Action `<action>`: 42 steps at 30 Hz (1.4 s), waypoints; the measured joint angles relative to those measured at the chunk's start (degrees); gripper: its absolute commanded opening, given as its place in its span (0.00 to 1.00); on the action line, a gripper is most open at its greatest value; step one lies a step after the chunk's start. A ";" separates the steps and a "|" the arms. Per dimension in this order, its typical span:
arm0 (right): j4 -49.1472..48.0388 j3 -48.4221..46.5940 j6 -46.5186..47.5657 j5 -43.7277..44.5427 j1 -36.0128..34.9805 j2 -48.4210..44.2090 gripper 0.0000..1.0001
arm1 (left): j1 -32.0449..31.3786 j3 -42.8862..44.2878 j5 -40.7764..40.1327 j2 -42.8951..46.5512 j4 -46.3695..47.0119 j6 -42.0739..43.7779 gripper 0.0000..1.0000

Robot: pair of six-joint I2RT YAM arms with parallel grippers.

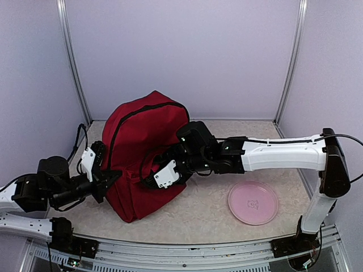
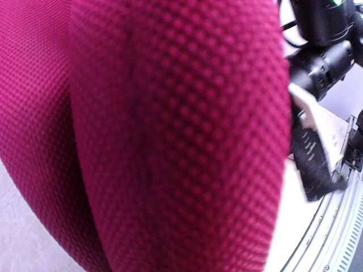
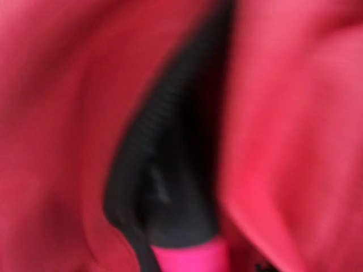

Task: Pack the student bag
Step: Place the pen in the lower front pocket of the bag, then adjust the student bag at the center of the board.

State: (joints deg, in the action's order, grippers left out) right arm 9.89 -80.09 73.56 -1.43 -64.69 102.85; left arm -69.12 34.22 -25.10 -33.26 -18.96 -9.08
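1. Your left gripper sits at the left flank of the student bag, clenched, apparently on a fold of its red fabric. The left wrist view shows mostly that weave right up against the lens. If this pinch slips or you pull sideways, the soft bag could sag or topple and its mouth could close.

2. The student bag stands left of centre on the table, humped upward and leaning slightly towards the right arm. It is limp, so a push from either side will shift it rather than meet resistance.

3. Your right gripper is reaching across into the bag's front. Its wrist view is blurred: a dark zip opening between red walls, and a pink object at the bottom edge. The jaws are opening, but you cannot tell what the pink thing is. Letting go short of the opening would drop it outside, and withdrawing fast could snag a finger on the zip and drag the bag.

4. The pink plate lies well apart on the right, under the right forearm's likely path back. A low retreat could clip it.
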 measured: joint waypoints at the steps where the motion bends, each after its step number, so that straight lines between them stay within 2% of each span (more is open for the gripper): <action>1: 0.42 0.00 -1.86 -0.59 0.00 -0.83 0.66 | 0.00 0.00 -0.37 0.11 -0.17 -0.20 0.00; 11: 0.61 1.51 -21.92 -6.49 0.74 -9.99 0.66 | 0.20 0.00 -2.82 0.61 -1.03 -2.67 0.00; 13: 0.44 2.36 -28.52 -8.07 1.86 -11.52 0.72 | 0.26 0.00 -3.32 0.96 -1.49 -3.02 0.00; 14: -0.63 3.43 -33.27 -9.38 3.17 -12.66 0.79 | 0.37 0.00 -3.67 1.16 -1.77 -3.23 0.00; 15: -1.86 4.90 -37.73 -10.49 5.07 -13.99 0.96 | 0.48 0.00 -3.87 1.29 -1.97 -3.39 0.00; 16: -3.08 6.43 -41.97 -11.43 6.99 -15.21 0.99 | 0.59 0.00 -3.96 1.42 -2.14 -3.52 0.00; 21: -10.86 13.49 -61.55 -15.19 20.31 -17.40 1.00 | 0.85 0.00 -4.07 1.53 -2.36 -3.67 0.00; 24: -13.35 12.24 -67.87 -15.76 22.93 -13.07 0.99 | 0.96 0.00 -4.07 1.51 -2.36 -3.74 0.00; 26: -14.45 10.14 -70.58 -16.79 22.75 -9.40 0.94 | 0.96 0.00 -4.04 1.49 -2.36 -3.80 0.00; 27: -14.93 8.63 -71.73 -17.18 22.62 -7.21 0.88 | 0.96 0.00 -4.02 1.49 -2.36 -3.89 0.00; 30: -16.81 6.38 -73.42 -18.45 22.56 -3.56 0.27 | 1.01 0.00 -4.00 1.55 -2.36 -4.04 0.00; 32: -17.94 5.51 -74.95 -20.57 22.58 -2.08 0.01 | 1.07 0.00 -3.91 1.70 -2.51 -4.07 0.00; 38: -16.87 4.61 -77.46 -26.21 22.53 -2.34 0.00 | 1.29 0.20 -3.06 2.43 -3.54 -3.78 0.00; 42: -12.15 5.35 -78.66 -26.93 21.86 -8.48 0.00 | 1.31 3.04 -1.09 2.78 -4.98 -3.52 0.00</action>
State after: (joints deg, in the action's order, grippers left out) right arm -2.26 -74.74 -5.10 -28.36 -42.83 94.37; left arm -67.81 37.26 -26.20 -30.48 -23.94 -12.60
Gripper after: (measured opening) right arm 0.033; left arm 0.028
